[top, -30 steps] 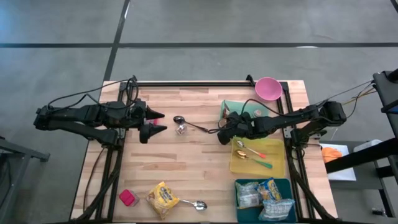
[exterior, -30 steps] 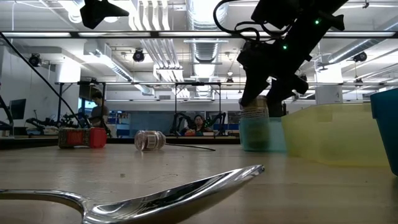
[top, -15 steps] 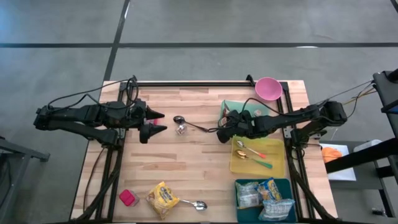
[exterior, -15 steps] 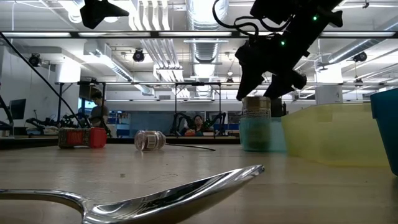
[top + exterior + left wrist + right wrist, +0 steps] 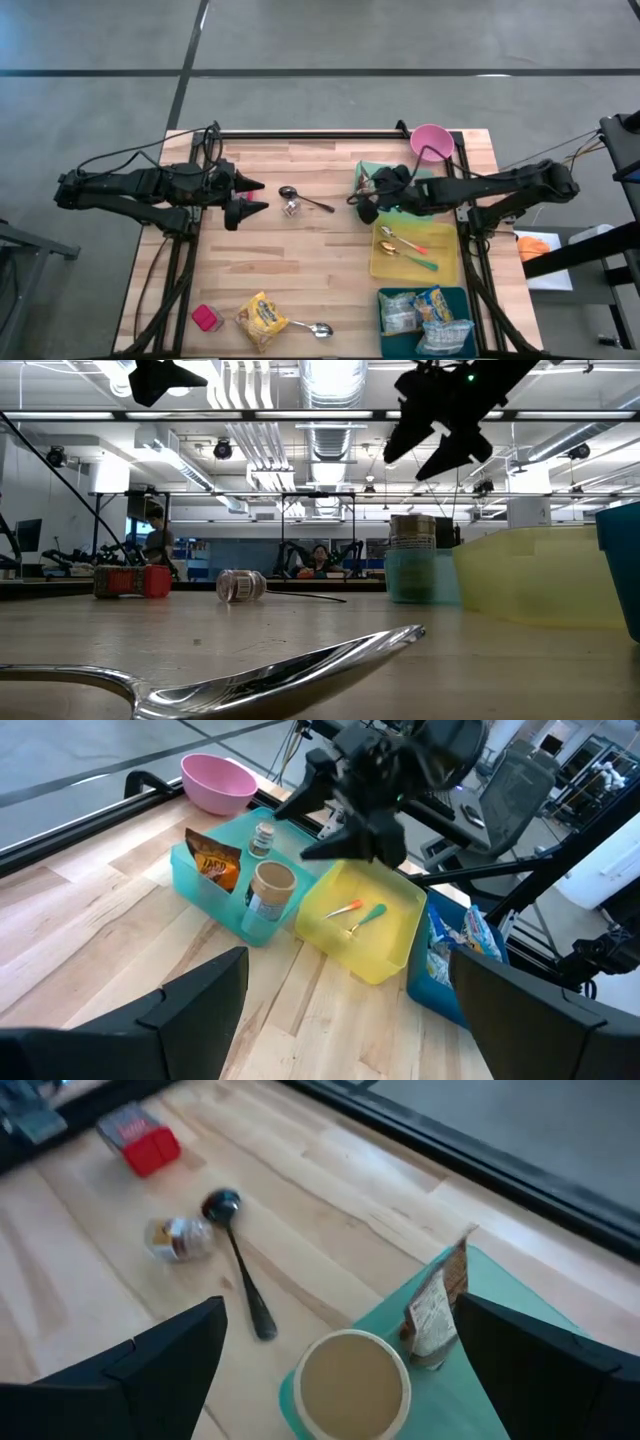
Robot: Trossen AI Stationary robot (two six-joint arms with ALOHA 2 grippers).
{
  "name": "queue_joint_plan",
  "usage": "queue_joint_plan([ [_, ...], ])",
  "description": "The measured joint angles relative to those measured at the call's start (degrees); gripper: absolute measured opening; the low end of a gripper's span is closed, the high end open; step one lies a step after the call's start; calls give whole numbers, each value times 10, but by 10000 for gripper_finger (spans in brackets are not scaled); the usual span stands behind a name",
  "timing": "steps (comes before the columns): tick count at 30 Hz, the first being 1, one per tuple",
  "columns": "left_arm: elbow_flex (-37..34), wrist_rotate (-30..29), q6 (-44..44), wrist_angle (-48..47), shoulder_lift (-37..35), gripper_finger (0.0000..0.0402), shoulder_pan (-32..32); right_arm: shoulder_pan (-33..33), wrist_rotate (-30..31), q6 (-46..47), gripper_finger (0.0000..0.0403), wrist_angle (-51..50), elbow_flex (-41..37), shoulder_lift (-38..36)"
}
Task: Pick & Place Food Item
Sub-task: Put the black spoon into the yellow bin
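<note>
A tan lidded jar (image 5: 272,888) is seen standing upright in the teal bin (image 5: 215,898) near the table's far right corner, beside a snack packet (image 5: 212,868) and a small bottle (image 5: 262,838). The right gripper (image 5: 366,198) is held above that bin with its fingers spread wide and nothing between them; no contact with the jar is visible. The left gripper (image 5: 247,196) is parked at the left edge of the table, its fingers parted and empty.

Other food items lie loose: a yellow snack bag (image 5: 261,320) near the front edge, beside a spoon (image 5: 312,328), and a small jar (image 5: 290,208) on its side at mid-table.

The jar is judged stiff-walled and somewhat smooth, likely glass or hard plastic, so it could not easily be crushed by a hard squeeze. A grip across the body just below the rim is advised, with the jar kept upright.
</note>
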Motion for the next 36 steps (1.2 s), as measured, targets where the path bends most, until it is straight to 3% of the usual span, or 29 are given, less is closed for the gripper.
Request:
queue_joint_plan([
  [5, 0, 0, -1, 0, 0, 349, 0, 0, -29, 36, 383, -23, 0, -44],
  [16, 0, 0, -1, 0, 0, 349, 0, 0, -180, -17, 383, 31, 0, -112],
  [29, 0, -1, 0, 1, 0, 349, 0, -5, -182, -50, 383, 30, 19, -107],
  [36, 0, -38, -38, 58, -2, 349, 0, -4, -177, -60, 383, 30, 51, -108],
])
